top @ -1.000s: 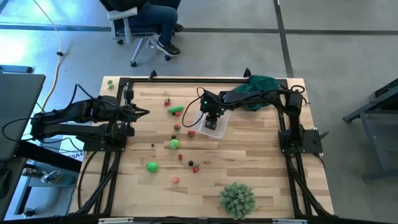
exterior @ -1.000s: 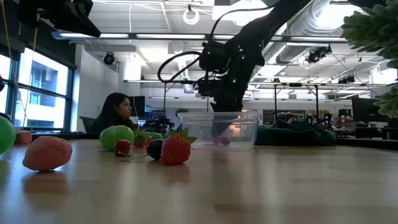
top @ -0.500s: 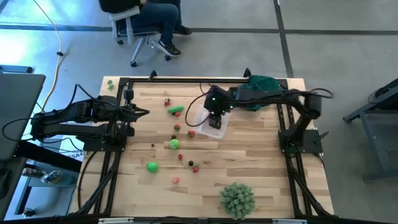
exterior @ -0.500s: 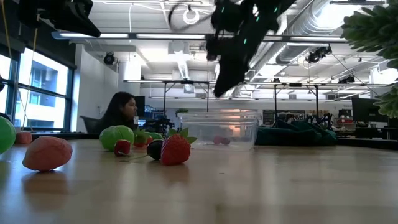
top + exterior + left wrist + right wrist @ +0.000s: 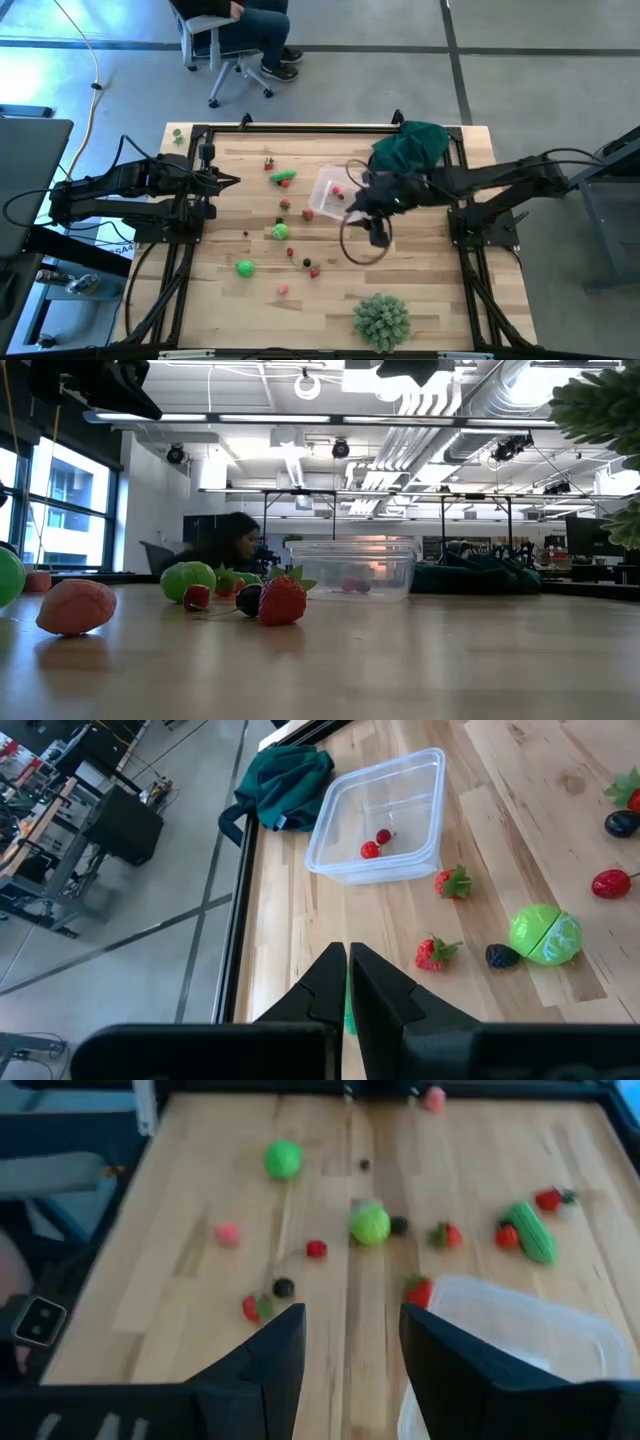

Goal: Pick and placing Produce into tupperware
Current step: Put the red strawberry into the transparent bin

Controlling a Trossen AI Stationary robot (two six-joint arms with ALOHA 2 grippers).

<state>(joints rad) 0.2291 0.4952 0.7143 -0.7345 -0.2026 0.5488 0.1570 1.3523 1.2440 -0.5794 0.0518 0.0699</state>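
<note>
Right gripper (image 5: 378, 236): your jaws stand partly open with nothing between them, raised above the table, just off the tupperware's near edge.
Tupperware (image 5: 331, 192): it sits on the wooden table (image 5: 420, 290) just beyond your right gripper, toward the far rail. Two small red pieces lie inside (image 5: 376, 843).
Left gripper (image 5: 230, 181): your fingers are pressed together on nothing, parked at the left rail, well apart from the container.
Produce ahead of the right gripper: a strawberry (image 5: 419, 1291) touches or nearly touches the container wall; a green ball (image 5: 370, 1225) lies farther out with a dark berry (image 5: 398, 1226) just beside it.
Produce farther off: a second green ball (image 5: 283, 1159), a cucumber-like green piece (image 5: 532, 1232) and several small red pieces are scattered across the boards.
Dark green cloth (image 5: 410, 146): bunched at the far rail, behind your right arm.
Spiky pale-green ball (image 5: 382, 320): near the front edge, well clear of both grippers.
</note>
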